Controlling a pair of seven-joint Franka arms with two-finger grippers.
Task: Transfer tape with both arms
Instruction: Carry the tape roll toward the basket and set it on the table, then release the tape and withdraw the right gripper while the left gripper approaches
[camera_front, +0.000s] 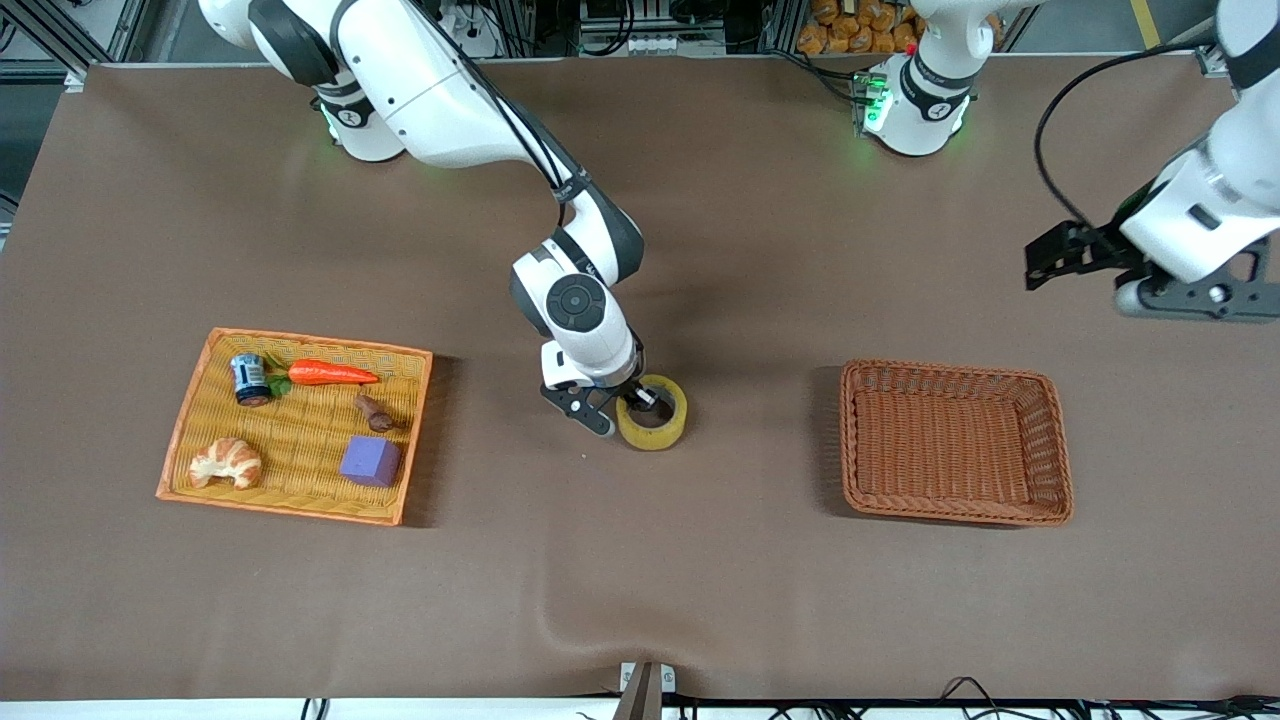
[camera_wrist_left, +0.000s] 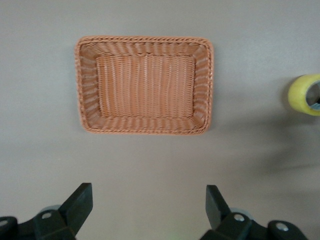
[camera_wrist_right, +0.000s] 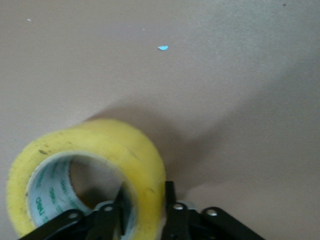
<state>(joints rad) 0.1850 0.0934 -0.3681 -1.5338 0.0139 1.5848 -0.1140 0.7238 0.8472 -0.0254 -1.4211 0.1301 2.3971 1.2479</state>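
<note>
The tape (camera_front: 662, 424) is a yellow ring with a grey-white core, in the middle of the brown table. My right gripper (camera_front: 628, 404) is down at it, one finger inside the ring and one outside, opening around the roll's wall. The right wrist view shows the tape's wall between the right gripper's fingers. My left gripper (camera_front: 1195, 298) hangs in the air over the table at the left arm's end, open and empty. In the left wrist view the left gripper (camera_wrist_left: 148, 192) shows wide open, with the tape (camera_wrist_left: 302, 92) off at the edge.
A brown wicker basket (camera_front: 1050, 445) stands toward the left arm's end; it also shows in the left wrist view (camera_wrist_left: 85, 85). An orange tray (camera_front: 300, 440) at the right arm's end holds a can, a carrot, a croissant, a purple cube (camera_front: 369, 461) and a small brown thing.
</note>
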